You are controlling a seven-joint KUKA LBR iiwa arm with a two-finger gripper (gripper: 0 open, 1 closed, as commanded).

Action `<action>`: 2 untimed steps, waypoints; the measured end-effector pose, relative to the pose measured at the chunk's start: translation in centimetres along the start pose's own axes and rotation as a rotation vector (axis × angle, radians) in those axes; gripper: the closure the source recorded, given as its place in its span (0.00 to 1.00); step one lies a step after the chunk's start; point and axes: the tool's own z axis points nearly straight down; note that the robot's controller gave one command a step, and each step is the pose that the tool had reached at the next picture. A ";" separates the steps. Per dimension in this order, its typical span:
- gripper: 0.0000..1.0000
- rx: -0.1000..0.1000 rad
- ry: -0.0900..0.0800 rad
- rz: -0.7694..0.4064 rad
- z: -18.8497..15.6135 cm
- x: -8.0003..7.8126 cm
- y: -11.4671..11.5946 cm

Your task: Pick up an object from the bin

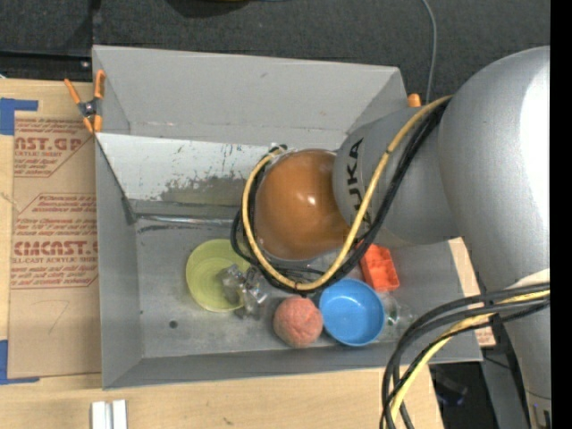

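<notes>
By the bin's (pixel 116 275) near wall a pink ball (pixel 298 320) lies just beside a blue bowl (pixel 351 312). Just beyond, the pincer (pixel 243 289) sits low at the right rim of a yellow-green dish (pixel 207 273); its opening cannot be told, nor any hold. A grip on that thin rim could slip, tipping the dish against the ball.

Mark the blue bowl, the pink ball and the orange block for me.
blue bowl (pixel 350 313), camera view, on its inner floor.
pink ball (pixel 298 320), camera view, on the middle of its top.
orange block (pixel 380 268), camera view, on its upper face.
</notes>
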 end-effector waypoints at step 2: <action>1.00 0.000 0.003 0.005 -0.3 0.2 -0.2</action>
